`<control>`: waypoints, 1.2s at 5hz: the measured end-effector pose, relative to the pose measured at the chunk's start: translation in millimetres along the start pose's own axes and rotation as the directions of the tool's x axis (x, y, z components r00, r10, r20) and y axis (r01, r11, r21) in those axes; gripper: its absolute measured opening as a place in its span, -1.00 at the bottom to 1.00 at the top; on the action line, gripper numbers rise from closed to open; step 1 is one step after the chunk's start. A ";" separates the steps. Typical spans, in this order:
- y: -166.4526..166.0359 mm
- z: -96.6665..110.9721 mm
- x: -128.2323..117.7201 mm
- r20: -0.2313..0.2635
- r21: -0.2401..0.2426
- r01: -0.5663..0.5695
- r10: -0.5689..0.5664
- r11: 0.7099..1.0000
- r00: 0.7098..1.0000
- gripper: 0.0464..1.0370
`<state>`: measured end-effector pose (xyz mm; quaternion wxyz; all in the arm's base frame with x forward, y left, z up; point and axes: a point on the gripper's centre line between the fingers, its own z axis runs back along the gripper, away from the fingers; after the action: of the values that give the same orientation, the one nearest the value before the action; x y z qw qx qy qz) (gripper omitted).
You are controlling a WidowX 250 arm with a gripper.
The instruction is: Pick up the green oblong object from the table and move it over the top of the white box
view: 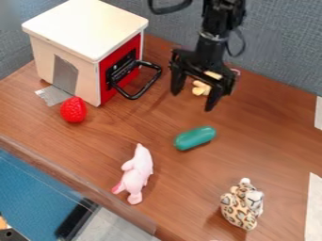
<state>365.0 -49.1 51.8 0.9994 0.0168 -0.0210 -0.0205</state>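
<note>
The black gripper (193, 100) hangs over the back middle of the wooden table, its two fingers apart. Behind and between them shows a pale yellow object (200, 88), partly hidden by the gripper; whether they touch I cannot tell. A green capsule-shaped object (195, 138) lies in front of the gripper. Farther forward a pink toy animal (136, 174) lies near the table's front edge. A spotted leopard toy (243, 204) is at the front right. At the left, a red strawberry-like object (73, 110) rests beside the white box (86, 29) with a red front.
A black handle (149, 85) juts from the box's red side toward the gripper. Grey fabric panels (283, 42) stand behind the table. The table's front edge (75, 181) runs diagonally at lower left, and white strips (314, 207) lie along the right side.
</note>
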 end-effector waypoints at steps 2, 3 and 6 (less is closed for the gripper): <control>-18.1 -12.5 -24.7 0.013 0.030 0.093 -0.094 0.995 0.996 0.93; -17.7 -35.3 -21.3 -0.030 0.066 0.098 -0.096 0.993 0.995 0.93; -17.5 -61.2 -18.1 -0.081 0.079 0.109 -0.102 0.991 0.991 -0.20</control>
<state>348.8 -63.8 -10.7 0.9954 0.0604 0.0173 -0.0718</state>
